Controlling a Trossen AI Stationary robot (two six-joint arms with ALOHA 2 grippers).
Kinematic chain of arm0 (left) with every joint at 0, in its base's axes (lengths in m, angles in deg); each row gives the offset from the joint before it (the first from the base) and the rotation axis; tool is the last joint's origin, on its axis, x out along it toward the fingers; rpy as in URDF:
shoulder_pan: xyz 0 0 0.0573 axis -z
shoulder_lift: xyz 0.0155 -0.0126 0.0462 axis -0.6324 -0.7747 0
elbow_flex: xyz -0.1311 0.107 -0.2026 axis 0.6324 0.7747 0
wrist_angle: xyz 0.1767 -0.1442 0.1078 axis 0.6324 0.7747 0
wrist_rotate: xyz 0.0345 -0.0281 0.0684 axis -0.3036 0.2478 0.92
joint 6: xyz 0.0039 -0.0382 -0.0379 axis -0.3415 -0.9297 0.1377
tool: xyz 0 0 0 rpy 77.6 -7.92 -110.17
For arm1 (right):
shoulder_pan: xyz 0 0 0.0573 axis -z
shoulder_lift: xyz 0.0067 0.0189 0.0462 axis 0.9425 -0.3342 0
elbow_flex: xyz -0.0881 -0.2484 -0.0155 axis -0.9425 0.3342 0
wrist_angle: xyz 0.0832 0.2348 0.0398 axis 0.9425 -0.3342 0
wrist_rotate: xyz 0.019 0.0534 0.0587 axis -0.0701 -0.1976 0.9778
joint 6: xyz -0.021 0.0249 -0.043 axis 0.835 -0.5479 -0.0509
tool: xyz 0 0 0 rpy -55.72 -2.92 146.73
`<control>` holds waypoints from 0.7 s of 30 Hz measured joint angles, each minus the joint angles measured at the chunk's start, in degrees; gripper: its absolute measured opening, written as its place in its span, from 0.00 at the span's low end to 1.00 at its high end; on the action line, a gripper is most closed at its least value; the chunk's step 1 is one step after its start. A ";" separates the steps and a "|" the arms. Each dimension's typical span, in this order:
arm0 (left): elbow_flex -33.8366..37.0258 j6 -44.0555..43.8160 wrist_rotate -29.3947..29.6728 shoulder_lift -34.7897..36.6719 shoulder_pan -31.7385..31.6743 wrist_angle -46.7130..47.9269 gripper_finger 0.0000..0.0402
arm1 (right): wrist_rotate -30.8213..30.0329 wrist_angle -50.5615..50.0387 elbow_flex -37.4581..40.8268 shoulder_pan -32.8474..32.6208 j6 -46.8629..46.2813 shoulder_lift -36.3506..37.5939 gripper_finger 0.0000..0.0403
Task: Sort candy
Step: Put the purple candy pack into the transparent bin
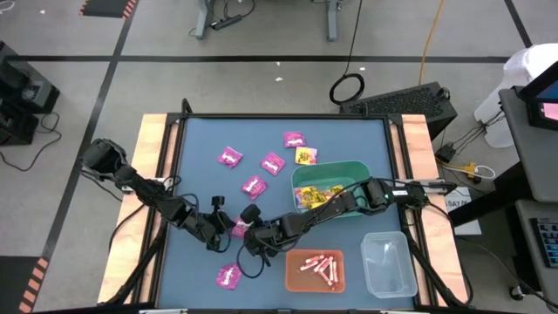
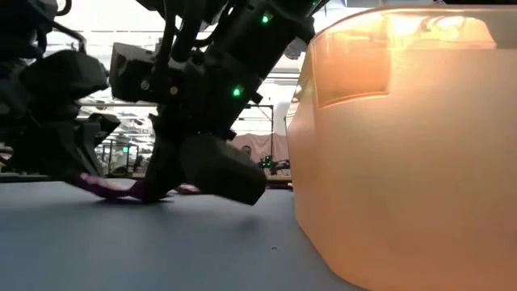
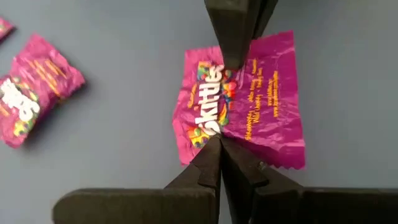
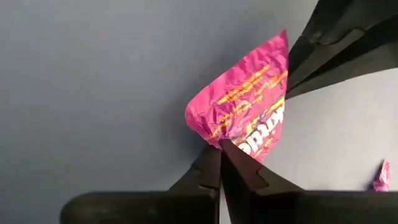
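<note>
Pincers both pinching one magenta packet [image 3: 239, 102], six magenta in all

The magenta packet [image 3: 242, 102] is thin, crinkled foil-like plastic with a glossy printed face. The fingers [image 3: 233, 31] pinching it are matt black plastic. The table [image 1: 200, 139] has a smooth, matt blue-grey top edged with pale bare wood. The orange bin [image 2: 404, 137] is translucent, smooth plastic; the green bin [image 1: 336, 170] is opaque plastic.

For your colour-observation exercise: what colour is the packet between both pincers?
Magenta-purple packet with white lettering and orange small print, seen best in the left wrist view.
</note>
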 joint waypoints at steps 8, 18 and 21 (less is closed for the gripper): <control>-1.10 0.03 8.10 5.55 0.00 4.08 0.10 | -2.77 -5.94 -0.04 -0.80 -3.52 5.79 0.00; -1.13 0.06 12.73 13.75 0.16 3.43 0.19 | -2.72 -19.21 -0.04 -1.91 -14.09 14.21 0.00; -1.17 0.08 12.84 14.59 0.16 3.48 0.19 | -3.65 -26.32 -0.04 -2.79 -19.41 18.51 0.00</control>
